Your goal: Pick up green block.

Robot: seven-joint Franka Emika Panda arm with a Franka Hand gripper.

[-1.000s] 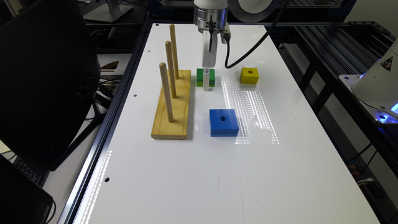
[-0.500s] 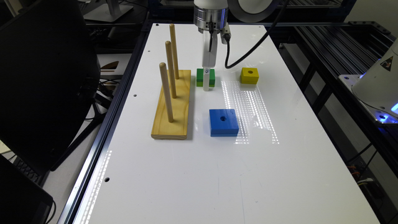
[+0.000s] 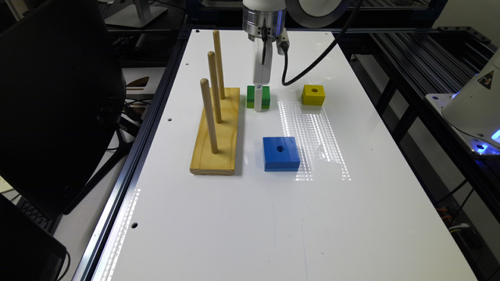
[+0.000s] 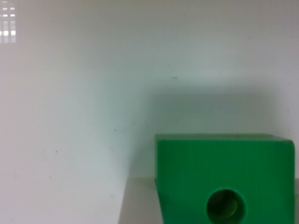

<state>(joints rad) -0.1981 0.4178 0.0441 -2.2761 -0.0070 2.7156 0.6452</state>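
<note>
tool point(image 3: 258, 102): hanging straight down onto the green block, white finger crossing its near face; open or closed — not telling from either view
green block point(image 3: 258, 96): sitting flat on the worktop point(image 3: 250, 218), directly under the tool, centre hole facing up; squarish, no long axis to align
wrist view: catching green block point(image 4: 226, 179) close up, hole visible, nothing on top
peg board point(image 3: 217, 130): lying at 9 o'clock of the block, just beside, three pegs standing upright — likely crowding any sideways move
yellow block point(image 3: 313, 95): sitting at 3 o'clock, apart
blue block point(image 3: 280, 153): lying at 6 o'clock, apart
judging next: closing, then lifting straight up
</note>
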